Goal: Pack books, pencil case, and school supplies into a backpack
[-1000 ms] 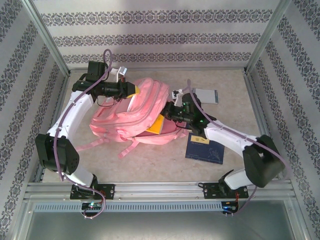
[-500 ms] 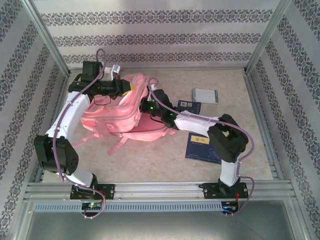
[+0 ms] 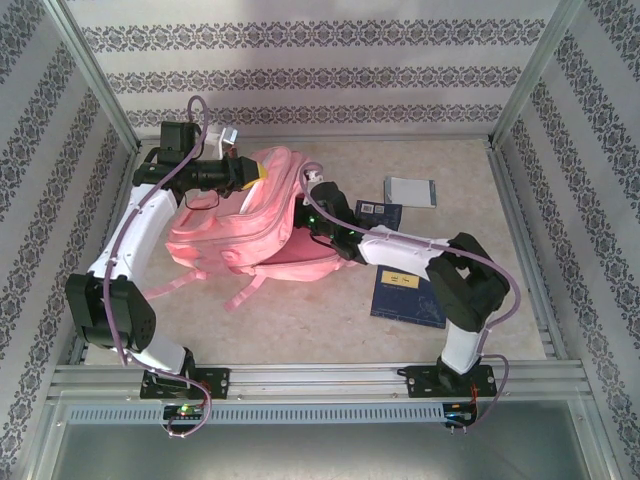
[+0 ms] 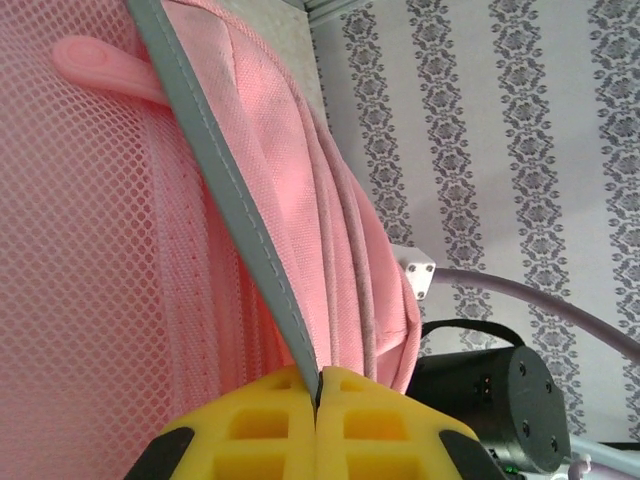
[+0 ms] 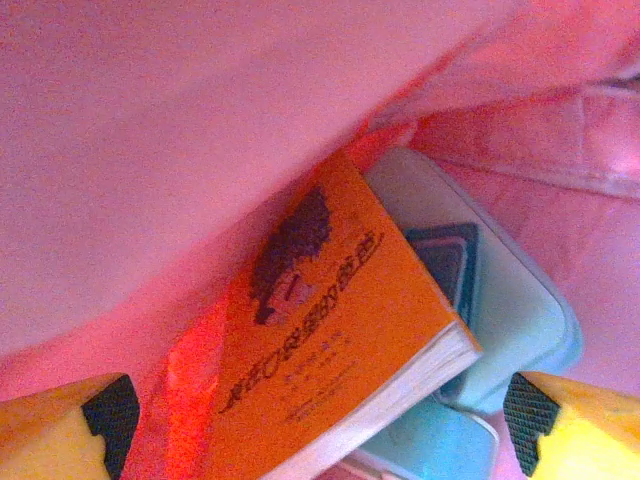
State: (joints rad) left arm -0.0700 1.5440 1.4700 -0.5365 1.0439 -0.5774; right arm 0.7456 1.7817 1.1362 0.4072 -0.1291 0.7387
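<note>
1. My right gripper [image 5: 320, 410] is released, jaws wide; the yellow-orange paperback book [image 5: 330, 330] lies at its twelve o'clock, inside the pink fabric backpack [image 3: 240, 215].
2. My left gripper [image 4: 318, 400] clenches the backpack's grey trim [image 4: 230, 200], at the table's ten o'clock.
3. I'd retreat straight, avoiding fabric.

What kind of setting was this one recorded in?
Likely a staged robot test booth, not a real room: damask-patterned wall panels set in a silver aluminium frame, around a beige speckled tabletop holding a large pink fabric backpack.

backpack [image 3: 250, 225] interior tight: yellow book [image 5: 330, 330], pale case [image 5: 530, 320] block ahead, fabric close above; bare table [image 3: 300, 320] free in front
</note>
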